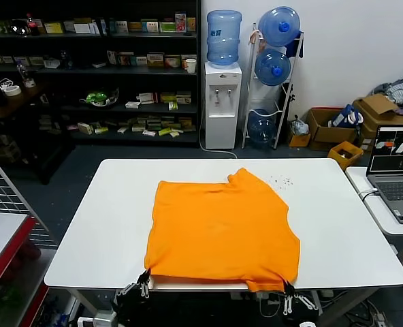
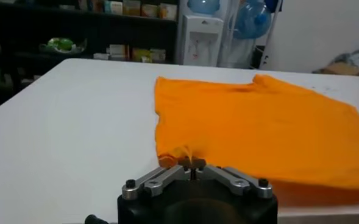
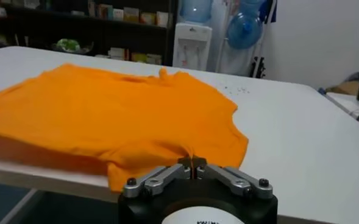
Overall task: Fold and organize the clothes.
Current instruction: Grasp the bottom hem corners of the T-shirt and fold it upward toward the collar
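I am pinching the near hem corner and near shoulder of the orange T-shirt, lying spread on the white table, with my left gripper and right gripper clamped on its light, limp, easily sagging cotton.

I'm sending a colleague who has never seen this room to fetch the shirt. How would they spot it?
On the white table facing the water cooler lies the orange T-shirt, spread flat. Its near side lies along the table edge, pinched at the hem and shoulder by the left gripper and right gripper. Nothing else there is bright orange fabric.
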You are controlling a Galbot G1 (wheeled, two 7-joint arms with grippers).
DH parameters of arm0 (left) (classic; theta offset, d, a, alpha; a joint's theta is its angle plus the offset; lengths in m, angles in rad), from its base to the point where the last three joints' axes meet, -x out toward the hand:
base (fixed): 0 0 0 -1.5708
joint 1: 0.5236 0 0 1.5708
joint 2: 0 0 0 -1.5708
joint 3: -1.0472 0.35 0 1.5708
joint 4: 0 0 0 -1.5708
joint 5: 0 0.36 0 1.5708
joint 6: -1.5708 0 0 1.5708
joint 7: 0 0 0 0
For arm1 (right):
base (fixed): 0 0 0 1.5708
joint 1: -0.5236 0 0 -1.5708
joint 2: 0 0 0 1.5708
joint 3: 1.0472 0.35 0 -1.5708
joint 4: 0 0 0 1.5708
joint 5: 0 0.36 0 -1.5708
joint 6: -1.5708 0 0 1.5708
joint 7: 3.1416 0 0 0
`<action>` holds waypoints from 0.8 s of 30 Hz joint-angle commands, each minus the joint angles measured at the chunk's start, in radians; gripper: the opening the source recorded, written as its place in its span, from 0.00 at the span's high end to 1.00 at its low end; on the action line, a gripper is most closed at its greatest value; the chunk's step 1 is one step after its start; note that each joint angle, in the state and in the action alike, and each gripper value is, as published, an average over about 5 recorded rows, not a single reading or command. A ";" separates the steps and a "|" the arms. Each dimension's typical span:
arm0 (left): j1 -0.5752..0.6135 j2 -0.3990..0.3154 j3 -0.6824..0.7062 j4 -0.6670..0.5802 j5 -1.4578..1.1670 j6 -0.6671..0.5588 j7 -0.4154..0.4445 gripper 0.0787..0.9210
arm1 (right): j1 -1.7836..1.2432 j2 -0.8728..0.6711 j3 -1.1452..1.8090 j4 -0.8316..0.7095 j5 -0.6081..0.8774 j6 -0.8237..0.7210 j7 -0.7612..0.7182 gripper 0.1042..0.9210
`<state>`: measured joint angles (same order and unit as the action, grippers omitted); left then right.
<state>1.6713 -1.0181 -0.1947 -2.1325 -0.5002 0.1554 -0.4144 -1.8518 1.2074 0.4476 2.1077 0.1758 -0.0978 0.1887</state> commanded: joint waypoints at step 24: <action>-0.554 0.041 0.191 0.391 -0.100 -0.063 0.027 0.97 | 0.703 -0.206 -0.233 -0.310 0.354 -0.183 0.102 0.97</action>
<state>1.3131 -0.9674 -0.0857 -1.9085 -0.5854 0.0900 -0.3825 -1.3335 1.0362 0.2971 1.9062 0.4518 -0.2374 0.2796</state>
